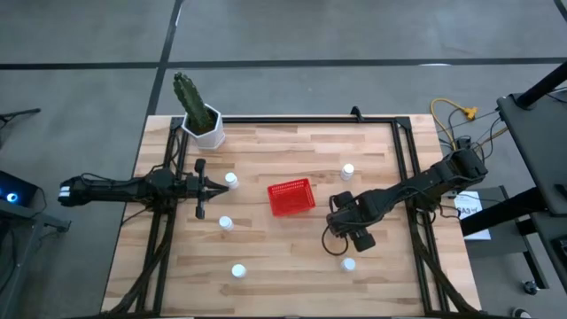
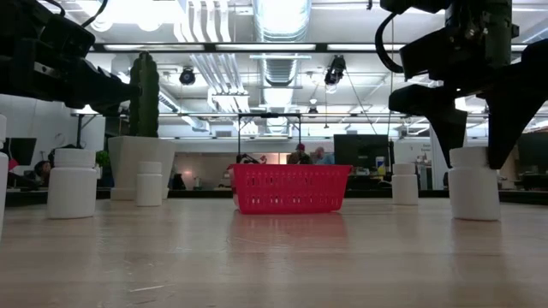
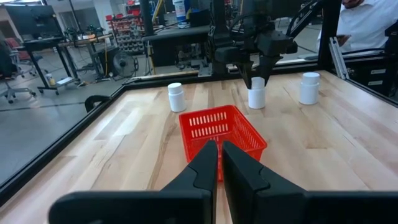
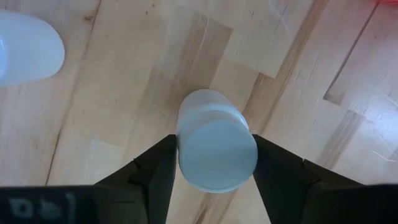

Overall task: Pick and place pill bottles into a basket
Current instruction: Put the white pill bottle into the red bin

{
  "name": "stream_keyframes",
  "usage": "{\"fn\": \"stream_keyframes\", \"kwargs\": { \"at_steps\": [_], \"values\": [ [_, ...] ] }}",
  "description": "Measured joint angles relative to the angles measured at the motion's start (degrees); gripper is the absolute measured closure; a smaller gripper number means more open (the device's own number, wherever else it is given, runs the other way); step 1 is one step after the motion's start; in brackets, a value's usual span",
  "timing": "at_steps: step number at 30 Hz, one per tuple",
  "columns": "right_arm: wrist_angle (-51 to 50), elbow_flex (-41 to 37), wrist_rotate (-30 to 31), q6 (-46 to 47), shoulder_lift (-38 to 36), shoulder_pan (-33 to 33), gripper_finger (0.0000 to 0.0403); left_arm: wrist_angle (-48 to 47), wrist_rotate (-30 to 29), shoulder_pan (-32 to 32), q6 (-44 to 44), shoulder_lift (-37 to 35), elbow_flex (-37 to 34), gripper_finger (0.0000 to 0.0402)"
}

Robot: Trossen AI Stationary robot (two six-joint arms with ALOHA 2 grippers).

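Observation:
The red basket (image 1: 291,197) stands mid-table; it also shows in the low view (image 2: 289,188) and the left wrist view (image 3: 222,129). My right gripper (image 1: 353,232) is open and points down over a white pill bottle (image 4: 216,149), with one finger on each side of its cap (image 2: 473,156). My left gripper (image 3: 219,158) is shut and empty, left of the basket and beside a bottle (image 1: 231,180). Other bottles stand upright on their bases on the table, at the near left (image 1: 226,223), (image 1: 237,271), at the far right (image 1: 347,171) and at the near right (image 1: 348,264). My right gripper comes at the bottle from above, its fingers (image 4: 155,168) level with the sides of the cap (image 4: 217,158). I cannot tell whether they touch it. The bottle stands upright on the table.
A white pot with a green cactus (image 1: 201,120) stands at the far left corner. Black rails (image 1: 403,168) run along the table's edges. People show in the room beyond the table (image 2: 308,156).

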Motion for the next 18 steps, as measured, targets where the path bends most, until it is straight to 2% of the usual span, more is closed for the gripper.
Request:
{"fn": "stream_keyframes", "kwargs": {
  "at_steps": [8, 18],
  "values": [
    [0.04, 0.19, -0.14, -0.23, -0.07, -0.08, 0.0254, 0.01, -0.02, -0.01, 0.00, 0.00, 0.00, 0.0396],
    [-0.60, 4.21, -0.19, -1.52, -0.04, -2.97, 0.0254, -0.01, 0.00, 0.01, 0.00, 0.00, 0.00, 0.0396]
  ]
}}
